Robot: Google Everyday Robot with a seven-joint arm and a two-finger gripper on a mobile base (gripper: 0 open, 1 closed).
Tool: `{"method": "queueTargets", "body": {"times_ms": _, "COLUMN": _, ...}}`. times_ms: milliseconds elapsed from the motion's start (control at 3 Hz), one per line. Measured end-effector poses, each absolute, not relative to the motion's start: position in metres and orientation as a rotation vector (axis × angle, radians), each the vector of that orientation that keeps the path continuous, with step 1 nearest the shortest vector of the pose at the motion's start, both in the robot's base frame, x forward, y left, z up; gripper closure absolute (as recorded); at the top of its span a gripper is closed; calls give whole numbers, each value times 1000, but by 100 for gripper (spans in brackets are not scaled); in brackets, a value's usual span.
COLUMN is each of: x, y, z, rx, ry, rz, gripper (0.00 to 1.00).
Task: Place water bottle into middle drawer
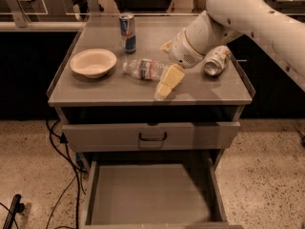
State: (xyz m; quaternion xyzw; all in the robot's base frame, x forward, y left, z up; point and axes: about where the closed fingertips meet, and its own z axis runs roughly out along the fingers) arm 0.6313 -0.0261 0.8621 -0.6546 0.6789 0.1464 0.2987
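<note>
The water bottle (pixel 142 69) lies on its side on the cabinet top, white cap pointing left. My gripper (pixel 167 65) is at the bottle's right end, low over the top. It is open: one cream finger (pixel 169 82) is in front of the bottle and the other shows behind it. The bottle's base sits between them. I cannot tell whether the fingers touch it. The middle drawer (pixel 150 192) is pulled out below, with a bare grey floor.
A white bowl (pixel 93 62) sits at the left of the top. A tall blue-and-silver can (pixel 127 33) stands behind the bottle. A short silver can (pixel 217 61) lies at the right, by my arm. A drawer front with a black handle (pixel 152 136) sits above the open drawer.
</note>
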Motion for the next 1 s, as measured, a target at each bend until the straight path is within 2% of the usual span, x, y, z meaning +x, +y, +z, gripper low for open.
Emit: {"method": "queueTargets", "body": {"times_ms": 1000, "x": 693, "y": -36, "z": 818, "rx": -1715, "ry": 1874, "rz": 374, "gripper": 2}}
